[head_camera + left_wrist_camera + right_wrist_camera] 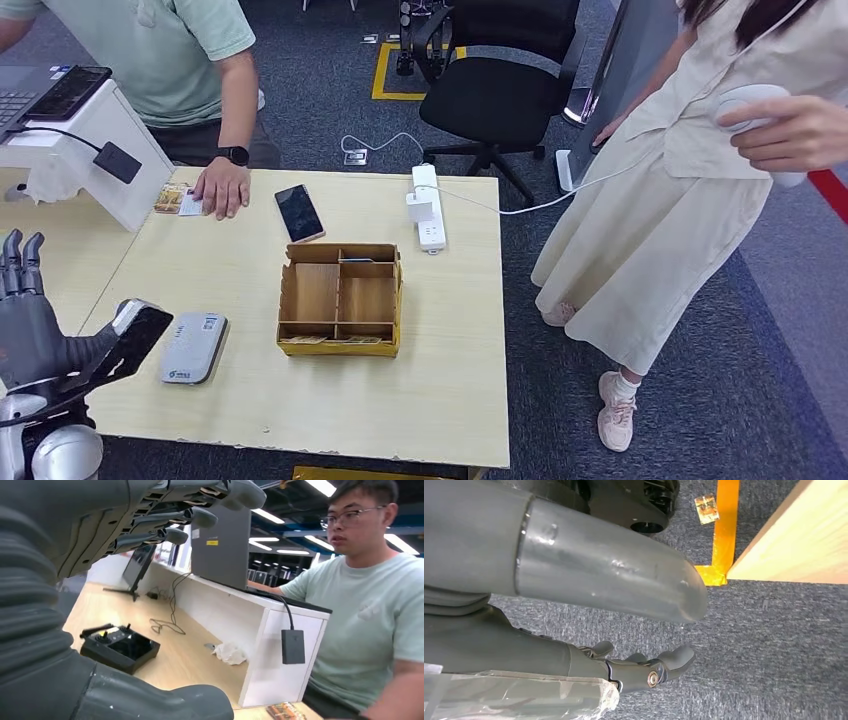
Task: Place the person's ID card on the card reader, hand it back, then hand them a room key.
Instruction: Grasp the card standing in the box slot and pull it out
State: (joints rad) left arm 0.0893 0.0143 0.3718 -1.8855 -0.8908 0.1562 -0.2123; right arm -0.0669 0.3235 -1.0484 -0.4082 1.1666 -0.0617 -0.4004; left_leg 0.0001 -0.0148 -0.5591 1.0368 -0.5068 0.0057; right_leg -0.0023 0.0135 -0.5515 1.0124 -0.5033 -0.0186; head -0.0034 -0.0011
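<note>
Your ID card [178, 200] lies flat at the far left of the pale wood surface [450, 400], long axis front-back, under a person's hand [222, 187]; its print is unreadable. The grey card reader [194, 347] lies near your left hand [25, 300], which is released, fingers straight. Your right hand [644, 667] hangs empty over grey carpet [774, 645], fingers loosely apart.

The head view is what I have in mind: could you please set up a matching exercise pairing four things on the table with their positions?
Things:
1. ID card
2. card reader
3. smartphone
4. power strip

Places:
A. near the table's far right edge
B. just beyond the cardboard organizer
C. under a person's hand at the far left
D. near the robot's left hand, left of the organizer

Pairs: 1-C, 2-D, 3-B, 4-A
</note>
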